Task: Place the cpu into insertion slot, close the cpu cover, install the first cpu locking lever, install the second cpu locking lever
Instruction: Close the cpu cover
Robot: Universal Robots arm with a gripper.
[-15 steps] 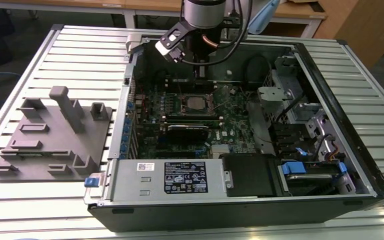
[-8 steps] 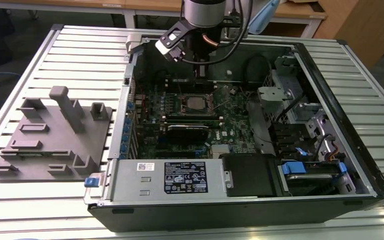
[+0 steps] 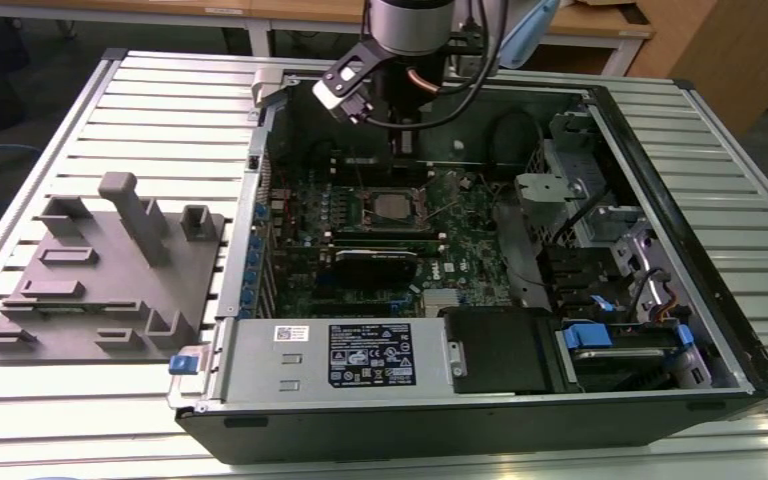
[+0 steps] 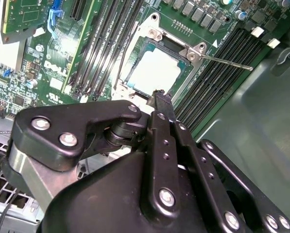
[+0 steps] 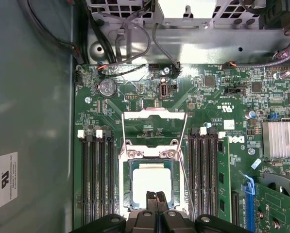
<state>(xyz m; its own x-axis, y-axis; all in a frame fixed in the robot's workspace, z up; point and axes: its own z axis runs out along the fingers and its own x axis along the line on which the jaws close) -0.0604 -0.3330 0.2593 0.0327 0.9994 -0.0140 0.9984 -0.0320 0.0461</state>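
Both fingers [image 5: 151, 203] of the hand [image 5: 157, 196] tight together, empty, above the cpu [image 5: 152, 178] in the insertion slot [image 5: 130, 167].

You see the cpu [image 5: 152, 183] lying flat in the insertion slot [image 5: 128, 182], its pale silver-grey top facing up and its sides square to the slot's rim. The slot sits near the middle of the green board [image 5: 217, 97]. The cpu cover [image 5: 154, 113], a thin silvery frame, stands lifted off the chip at one side of the slot, and you can see bare board through its window. One locking lever [image 4: 227, 62], a thin metal rod, sticks out sideways from a slot corner. The other lever [image 5: 189, 187] runs as a thin wire along the opposite side of the slot.
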